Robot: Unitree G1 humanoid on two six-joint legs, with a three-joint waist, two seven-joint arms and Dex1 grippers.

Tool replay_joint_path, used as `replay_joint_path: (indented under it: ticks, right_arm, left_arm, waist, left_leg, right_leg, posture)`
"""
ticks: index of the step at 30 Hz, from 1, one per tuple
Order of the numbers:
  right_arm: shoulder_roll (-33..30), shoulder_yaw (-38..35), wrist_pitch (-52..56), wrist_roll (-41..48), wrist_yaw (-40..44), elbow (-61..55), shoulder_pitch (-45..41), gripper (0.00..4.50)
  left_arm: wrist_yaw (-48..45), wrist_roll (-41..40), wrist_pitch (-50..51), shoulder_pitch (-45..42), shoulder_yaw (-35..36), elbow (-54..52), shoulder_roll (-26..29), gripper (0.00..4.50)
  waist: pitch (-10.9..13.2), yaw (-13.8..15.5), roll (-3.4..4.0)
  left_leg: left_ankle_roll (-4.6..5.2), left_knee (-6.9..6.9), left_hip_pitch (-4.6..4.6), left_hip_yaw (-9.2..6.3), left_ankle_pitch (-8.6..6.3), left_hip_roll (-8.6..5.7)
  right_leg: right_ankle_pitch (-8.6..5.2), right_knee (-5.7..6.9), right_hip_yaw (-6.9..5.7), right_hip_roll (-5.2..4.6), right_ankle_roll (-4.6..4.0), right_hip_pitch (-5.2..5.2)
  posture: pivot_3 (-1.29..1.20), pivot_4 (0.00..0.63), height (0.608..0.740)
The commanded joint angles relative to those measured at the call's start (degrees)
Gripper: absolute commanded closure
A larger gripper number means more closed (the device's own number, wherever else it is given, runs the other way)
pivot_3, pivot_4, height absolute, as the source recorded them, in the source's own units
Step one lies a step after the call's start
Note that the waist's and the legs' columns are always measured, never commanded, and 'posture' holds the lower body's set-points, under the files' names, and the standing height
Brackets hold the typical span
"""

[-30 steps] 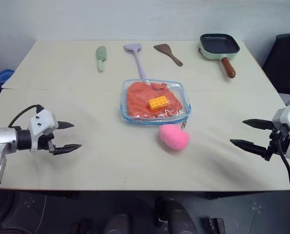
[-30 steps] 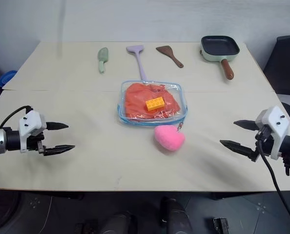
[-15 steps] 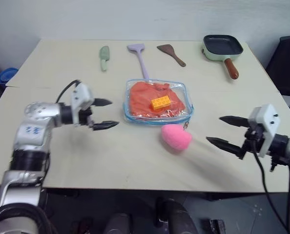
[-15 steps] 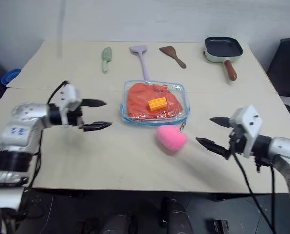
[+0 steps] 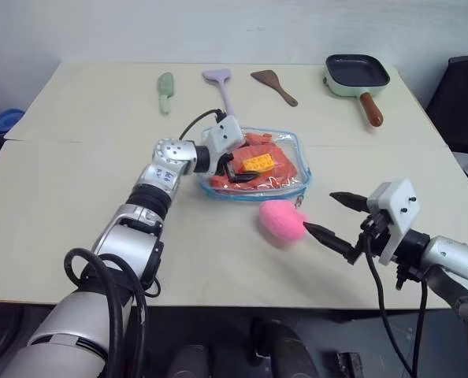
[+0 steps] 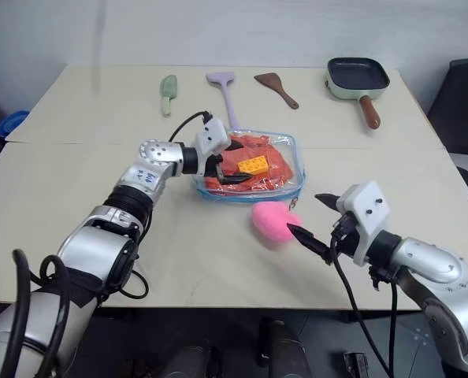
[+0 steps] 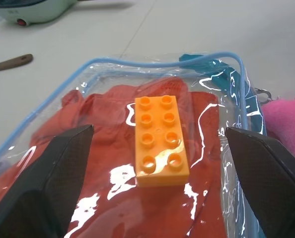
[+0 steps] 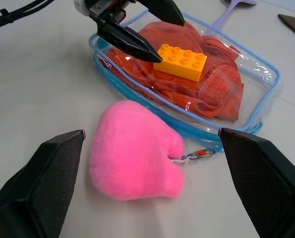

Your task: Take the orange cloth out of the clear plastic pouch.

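1. Clear plastic pouch (image 5: 297,178) lies flat mid-table, orange cloth (image 5: 275,165) inside it, yellow brick (image 5: 255,163) resting on top.
2. Left gripper (image 5: 235,164) is over the pouch's left part, fingers spread apart, holding nothing; brick sits between the fingers in the left wrist view.
3. Right gripper (image 5: 328,216) hovers over the table, fingers apart, empty, pointing at the pink plush (image 5: 281,220).
4. Plush sits just in front of the pouch, joined to it by a small chain.
5. Far edge: green knife (image 5: 165,90), purple spatula (image 5: 221,89), brown spatula (image 5: 273,86), pan (image 5: 355,75).
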Motion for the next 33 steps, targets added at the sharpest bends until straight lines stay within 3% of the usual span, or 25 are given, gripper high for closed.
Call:
replay_joint_path:
  ticks: [1,3,13,18,24,29,33]
  right_arm:
    - [0.65,-2.95,0.0,2.23,-1.67,-3.16,0.3,0.02]
    - [0.56,-3.6,0.06,3.11,-2.15,-2.87,0.11,0.02]
    - [-1.53,-2.59,-0.44,4.28,-0.64,-0.89,-1.92,0.0]
    - [-3.08,0.16,-0.78,4.13,2.37,1.11,-5.18,0.0]
    - [-5.02,5.94,-1.19,5.92,10.43,5.07,-13.15,0.0]
    - [-4.91,10.33,-1.56,5.96,15.35,7.27,-17.33,0.0]
    - [-3.87,12.78,-2.22,5.17,17.42,9.56,-19.21,0.0]
  left_arm:
    - [3.4,1.94,-1.18,-2.66,0.44,2.69,-1.53,0.0]
    - [4.86,2.99,-1.53,-3.13,0.32,4.25,-2.36,0.0]
    - [4.48,4.61,-3.06,-2.79,1.08,5.05,-2.51,2.92]
    - [-2.52,1.69,-2.2,0.5,2.93,-0.97,0.47,2.98]
    - [-2.08,-5.21,12.34,10.66,11.55,-22.56,11.32,2.98]
    - [1.96,-6.7,25.76,29.35,20.0,-43.99,24.58,2.98]
    - [6.87,-7.24,31.26,43.51,28.61,-50.35,30.41,2.98]
  waist:
    - [0.01,-0.01,-0.02]
    - [0.02,0.04,-0.03]
    - [0.02,0.02,-0.04]
    - [0.02,-0.23,-0.04]
    - [0.04,-1.09,-0.06]
    - [0.04,-2.04,-0.05]
    - [0.04,-1.04,-0.08]
  left_leg:
    - [0.01,0.0,0.0,-0.01,0.0,0.0]
    - [0.03,0.0,0.0,-0.03,-0.01,-0.01]
    - [0.06,-0.01,0.03,-0.02,-0.02,-0.01]
    - [0.06,-0.02,0.07,-0.03,-0.02,0.0]
    - [0.05,0.01,0.09,-0.11,-0.01,0.06]
    - [0.01,-0.04,0.2,-0.08,-0.02,0.13]
    - [0.05,0.18,0.07,-0.2,-0.04,0.13]
  right_leg:
    - [0.0,-0.01,0.02,0.0,0.0,0.01]
    - [0.0,-0.08,0.05,0.0,0.01,0.01]
    - [0.02,-0.04,0.04,0.0,0.03,0.01]
    - [0.02,0.0,0.11,0.03,0.02,0.0]
    - [0.02,0.13,0.16,0.03,0.01,-0.08]
    - [0.02,0.15,0.25,0.05,0.0,-0.08]
    - [0.02,0.15,0.15,-0.05,-0.01,-0.06]
  posture:
    - [0.0,0.15,0.74]
    - [0.0,0.15,0.74]
    - [0.0,0.15,0.74]
    - [0.0,0.15,0.74]
    - [0.0,0.15,0.74]
    - [0.0,0.15,0.74]
    - [0.0,0.15,0.74]
